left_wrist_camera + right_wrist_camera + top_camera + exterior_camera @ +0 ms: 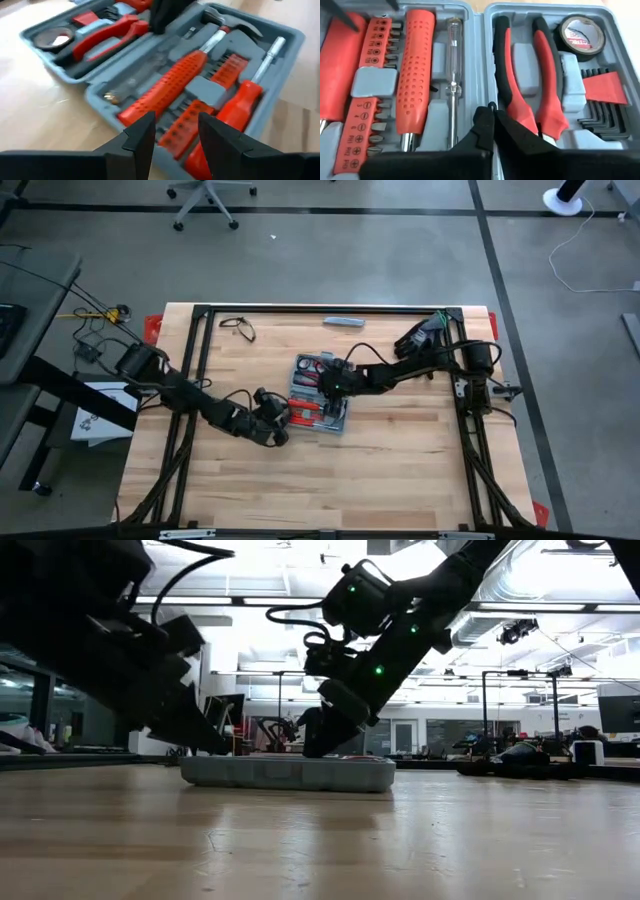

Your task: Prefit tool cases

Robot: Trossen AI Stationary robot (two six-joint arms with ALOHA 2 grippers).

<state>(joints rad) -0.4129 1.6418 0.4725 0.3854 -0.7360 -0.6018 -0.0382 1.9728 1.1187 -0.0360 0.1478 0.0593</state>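
The blue-grey tool case (320, 394) lies open and flat on the wooden table near its middle, both halves up, with red-handled tools in the slots (415, 65). My left gripper (175, 135) stands open just off the case's near-left side (284, 417), its fingers slanting down toward the half with the long red handles (165, 87). My right gripper (493, 122) comes from the right, slants down, and is shut over the ridge between the two halves (329, 385), next to the pliers (540, 75). In the low view the case (288, 773) rests flat on its underside. My right gripper's shut fingertips (485, 120) come from above, slanting down from the table's right side, at the case's middle ridge (479, 60) beside the pliers' black-and-red handle (507, 95). Whether they touch the case or the handle I cannot tell.
A slim grey bar (343, 321) lies near the far edge, black gloves (424, 336) at the far right corner, a thin dark loop (238, 328) at the far left. A black frame (200, 340) runs along the table's sides. Bare wood (330, 480) spreads on the near side.
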